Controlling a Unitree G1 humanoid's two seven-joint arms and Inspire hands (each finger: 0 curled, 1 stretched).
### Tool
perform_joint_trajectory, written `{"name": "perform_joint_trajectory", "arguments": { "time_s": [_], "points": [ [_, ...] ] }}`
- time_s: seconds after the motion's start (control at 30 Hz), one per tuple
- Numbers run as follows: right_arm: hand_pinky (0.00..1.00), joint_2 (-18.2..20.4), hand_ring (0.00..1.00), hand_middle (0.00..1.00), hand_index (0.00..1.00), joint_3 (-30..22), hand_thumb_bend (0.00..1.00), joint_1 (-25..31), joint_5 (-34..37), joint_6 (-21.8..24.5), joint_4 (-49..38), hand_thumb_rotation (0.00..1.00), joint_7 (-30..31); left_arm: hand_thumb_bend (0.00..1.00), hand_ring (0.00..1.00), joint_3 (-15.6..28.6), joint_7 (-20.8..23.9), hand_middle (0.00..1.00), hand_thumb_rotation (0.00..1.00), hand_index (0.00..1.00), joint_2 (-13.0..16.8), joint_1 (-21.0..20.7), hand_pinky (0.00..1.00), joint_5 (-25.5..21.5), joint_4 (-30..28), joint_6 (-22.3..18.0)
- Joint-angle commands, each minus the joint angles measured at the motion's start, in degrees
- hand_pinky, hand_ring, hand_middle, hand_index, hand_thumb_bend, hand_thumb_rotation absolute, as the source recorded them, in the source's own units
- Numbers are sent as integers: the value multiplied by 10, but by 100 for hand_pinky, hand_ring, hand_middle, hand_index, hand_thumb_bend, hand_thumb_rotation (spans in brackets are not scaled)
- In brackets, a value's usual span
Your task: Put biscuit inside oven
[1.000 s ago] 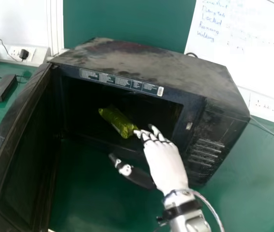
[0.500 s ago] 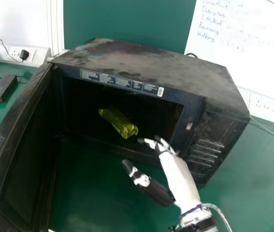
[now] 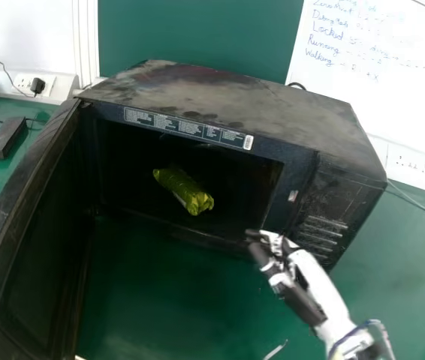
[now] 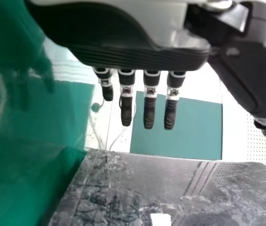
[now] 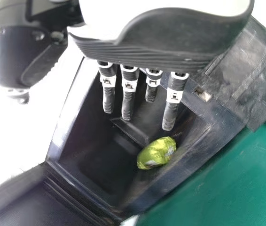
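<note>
Holds right hand [image 3: 315, 283] lower right, left hand [image 4: 137, 37] in left wrist view, both straight-fingered, empty; sees biscuit packet [image 3: 185, 191] inside microwave oven [image 3: 220, 96], near centre.

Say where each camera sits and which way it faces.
Head view: on the robot's head, looking forward and down at the oven and biscuit inside; the right hand shows.
Left wrist view: at the left wrist, looking past the left hand toward a scuffed dark surface.
Right wrist view: at the right wrist, looking past the right hand into the oven.
Head and right wrist views share oven, biscuit and right hand.
</note>
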Motion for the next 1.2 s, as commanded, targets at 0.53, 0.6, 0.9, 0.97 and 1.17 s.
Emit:
{"name": "perform_joint_trajectory", "arguments": {
  "time_s": [0.53, 0.6, 0.9, 0.97, 1.17],
  "points": [
    [62, -95, 72, 76, 80, -214, 80, 33, 287, -9, 125, 74, 74, 74, 80, 6, -29, 81, 56, 82, -5, 15, 77, -6, 32, -10],
    [59, -98, 68, 73, 77, -221, 80, 40, 291, -15, 131, 79, 71, 73, 79, 8, -34, 81, 56, 82, -5, 15, 76, -6, 34, -15],
    [45, -106, 53, 60, 63, -237, 68, 72, 263, -26, 156, 91, 34, 70, 72, 19, -36, 75, 57, 80, -7, 10, 69, -12, 47, -47],
    [43, -104, 50, 57, 62, -236, 64, 77, 256, -32, 166, 94, 23, 70, 70, 26, -46, 74, 57, 79, -9, 8, 67, -19, 52, -56],
    [32, -91, 40, 47, 52, -240, 56, 74, 262, -37, 214, 100, -10, 66, 64, 50, -63, 68, 54, 74, -27, 3, 58, -54, 38, -84]
  ]
}}
